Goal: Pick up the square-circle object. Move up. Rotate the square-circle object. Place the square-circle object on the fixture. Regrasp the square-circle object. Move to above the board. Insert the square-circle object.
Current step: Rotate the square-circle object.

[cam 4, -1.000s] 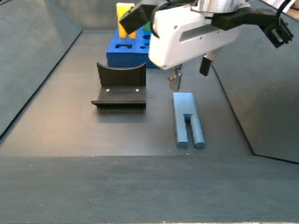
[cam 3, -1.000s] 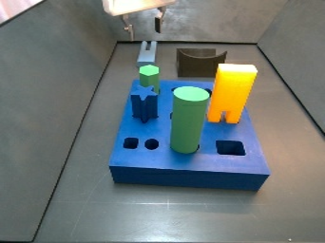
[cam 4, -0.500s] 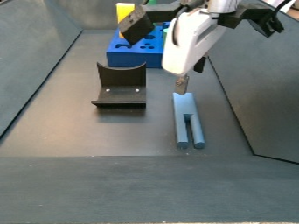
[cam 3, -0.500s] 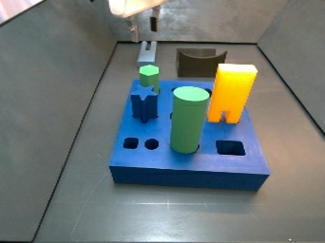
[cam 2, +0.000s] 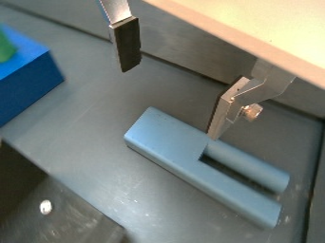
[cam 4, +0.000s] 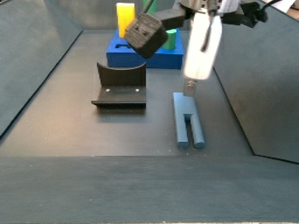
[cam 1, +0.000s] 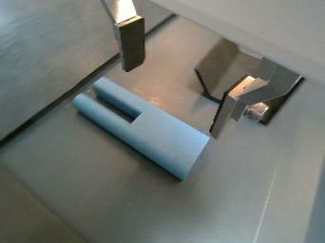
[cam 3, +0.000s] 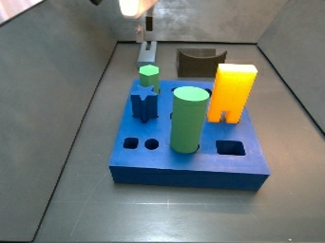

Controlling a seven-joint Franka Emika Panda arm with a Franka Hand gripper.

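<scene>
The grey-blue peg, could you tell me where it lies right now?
The grey-blue peg lies flat on the floor beside the fixture, apart from it and short of the board. The open gripper hovers just above it, not touching.

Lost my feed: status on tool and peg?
Tool open, above the square-circle object. Object flat on floor, ungrasped. Fixture apart beside it; nothing between fingers.

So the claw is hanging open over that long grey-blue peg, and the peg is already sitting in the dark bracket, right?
Not quite. The gripper does hang open over the peg, but the peg lies flat on the floor, beside the bracket and apart from it, not in it. A side view shows the gap between them plainly.
</scene>
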